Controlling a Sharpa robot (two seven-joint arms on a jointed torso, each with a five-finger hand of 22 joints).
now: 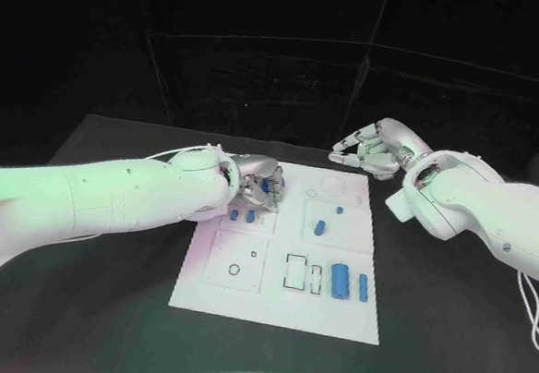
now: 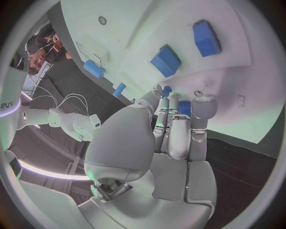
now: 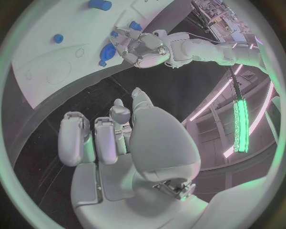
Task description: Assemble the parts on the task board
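Nearest you, the task board (image 1: 202, 297) lies flat on the black table (image 1: 77, 329), its near end carrying outlined recesses and a short row of parts: a thick blue cylinder (image 1: 339, 279) with a slimmer blue pin (image 1: 364, 287) just beside it, lying loose, presumably staged for you to pick later. Midway up the board sit a small blue peg (image 1: 322, 225) and a smaller blue dot (image 1: 342, 209).

Further up on the board's left side, your left robot hand (image 1: 259, 188) is down over round blue parts, just beyond two blue blocks (image 1: 242, 213). In the left wrist view its fingers (image 2: 178, 138) lie close together, tips pressed towards the board with a small blue part (image 2: 184, 108) among them; you cannot tell for certain whether it is pinched or merely touched. That low, fingertip-first pose suits seating a small piece into a slot, so treat this as the insertion or pick step, with most of the assembly undone.

Your right robot hand (image 1: 372, 151) hangs beyond the board's far right corner, above the table, fingers (image 3: 98, 140) curled inward with nothing in them. Held off like that, it stays out of the left arm's way.

The table is matte black and bare around the board. Behind it the room is dark, with black panels at the back.
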